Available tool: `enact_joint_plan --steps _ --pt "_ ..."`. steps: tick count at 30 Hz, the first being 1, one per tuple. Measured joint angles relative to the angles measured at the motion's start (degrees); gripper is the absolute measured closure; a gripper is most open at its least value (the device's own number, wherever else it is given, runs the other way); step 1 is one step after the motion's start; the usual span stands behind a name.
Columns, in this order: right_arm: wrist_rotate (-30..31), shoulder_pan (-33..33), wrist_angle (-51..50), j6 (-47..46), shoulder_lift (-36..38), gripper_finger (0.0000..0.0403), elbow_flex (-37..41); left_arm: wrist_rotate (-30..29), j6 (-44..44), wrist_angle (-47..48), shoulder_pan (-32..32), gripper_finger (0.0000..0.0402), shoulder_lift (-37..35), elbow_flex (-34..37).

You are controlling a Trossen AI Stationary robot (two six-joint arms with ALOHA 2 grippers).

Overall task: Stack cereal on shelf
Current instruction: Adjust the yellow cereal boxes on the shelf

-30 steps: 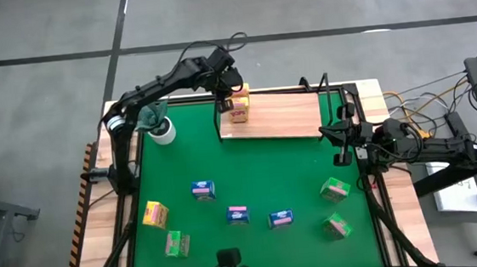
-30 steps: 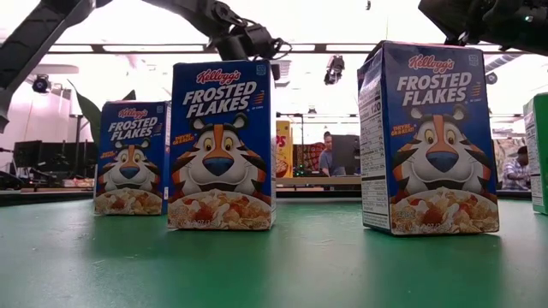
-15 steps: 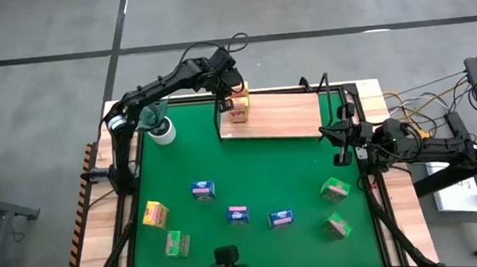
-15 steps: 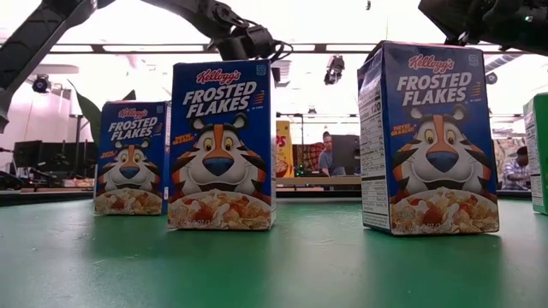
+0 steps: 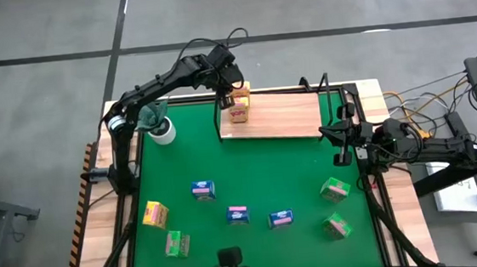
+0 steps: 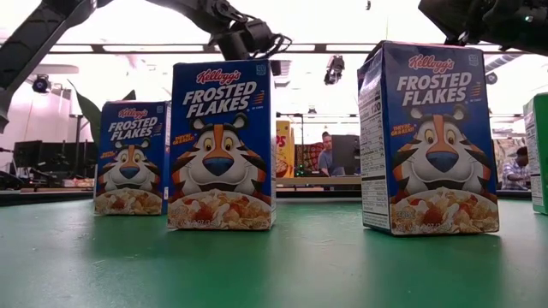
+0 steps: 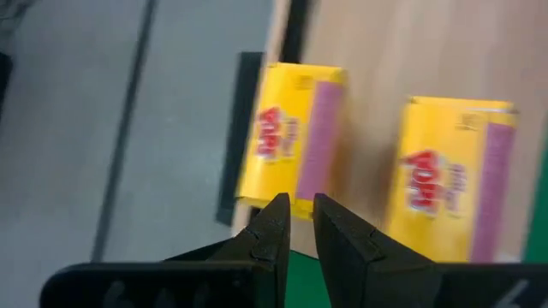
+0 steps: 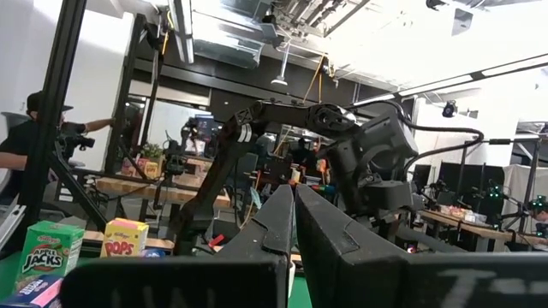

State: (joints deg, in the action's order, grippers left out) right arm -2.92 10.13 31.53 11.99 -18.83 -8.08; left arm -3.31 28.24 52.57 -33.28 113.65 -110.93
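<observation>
A robotics lab is indicated: beyond the green mat, workbenches loaded with equipment, further robot arms, exposed ceiling ducting and seated people are seen.

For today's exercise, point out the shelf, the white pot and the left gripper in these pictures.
shelf (image 5: 293,116): high view, bare wooden board.
white pot (image 5: 164,133): high view, its rim.
left gripper (image 7: 301,224): left wrist view, gap between the nearly closed fingertips.

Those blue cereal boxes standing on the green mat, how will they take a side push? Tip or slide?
Likely tip: the blue cereal boxes stand upright, taller than their narrow base on the mat. Probably light for their size, as small printed cardboard. The flat faces should suit a two-finger pinch, but thin walls may dent under a hard squeeze.
</observation>
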Motion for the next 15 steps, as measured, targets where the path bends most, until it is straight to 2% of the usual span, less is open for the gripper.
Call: enact_joint_plan --steps 3,11,15 --pt "-0.01 0.01 0.01 0.01 0.00 0.0394 0.00 3.15 1.15 1.16 0.09 0.0363 0.00 0.22" --pt "0.00 0.01 0.00 0.01 -0.02 0.0394 0.00 3.28 1.03 -0.80 0.00 0.0363 0.09 1.09" --pt "0.00 0.02 0.00 0.02 -0.02 0.0394 0.00 3.45 0.50 -4.86 0.19 0.0363 0.07 1.07"
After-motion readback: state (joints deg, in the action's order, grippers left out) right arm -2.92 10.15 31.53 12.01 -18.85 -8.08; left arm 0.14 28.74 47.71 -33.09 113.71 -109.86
